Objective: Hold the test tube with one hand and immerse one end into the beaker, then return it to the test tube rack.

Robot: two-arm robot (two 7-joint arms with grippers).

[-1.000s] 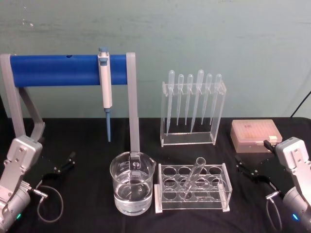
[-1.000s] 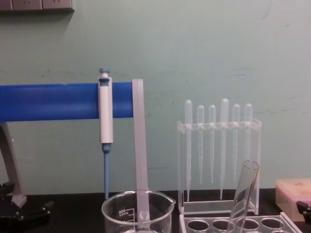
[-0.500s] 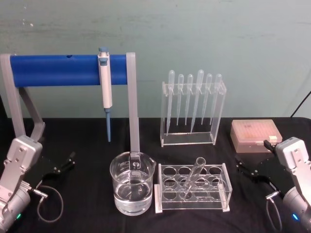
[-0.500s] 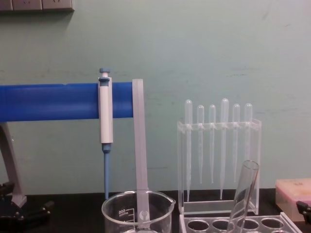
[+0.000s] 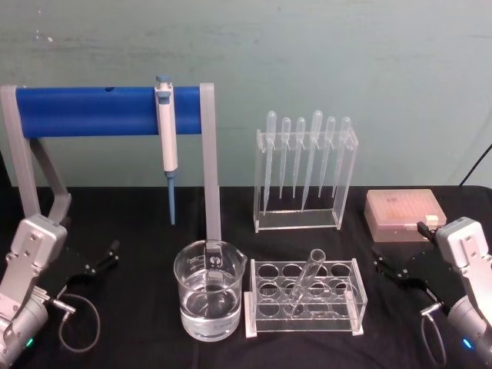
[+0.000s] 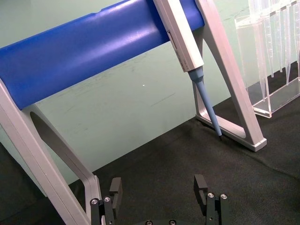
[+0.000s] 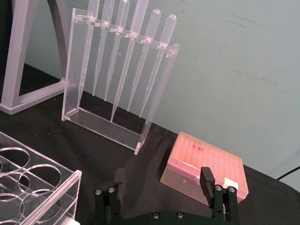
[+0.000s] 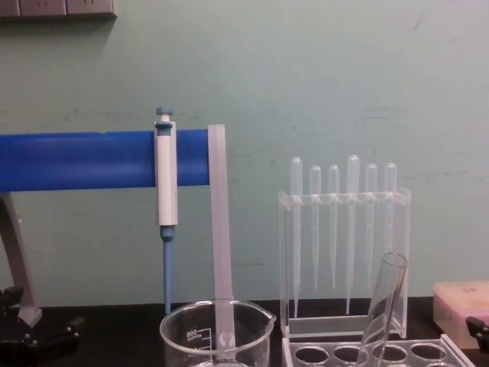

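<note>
While the test tube leans tilted in the test tube rack, just right of the beaker, left end effector and right end effector rest released, jaws apart, near opposite bench edges. Bare bench separates each from the glassware.

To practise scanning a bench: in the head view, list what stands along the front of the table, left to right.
Black left gripper → wide clear glass beaker → clear plastic rack with round holes → black right gripper.
</note>
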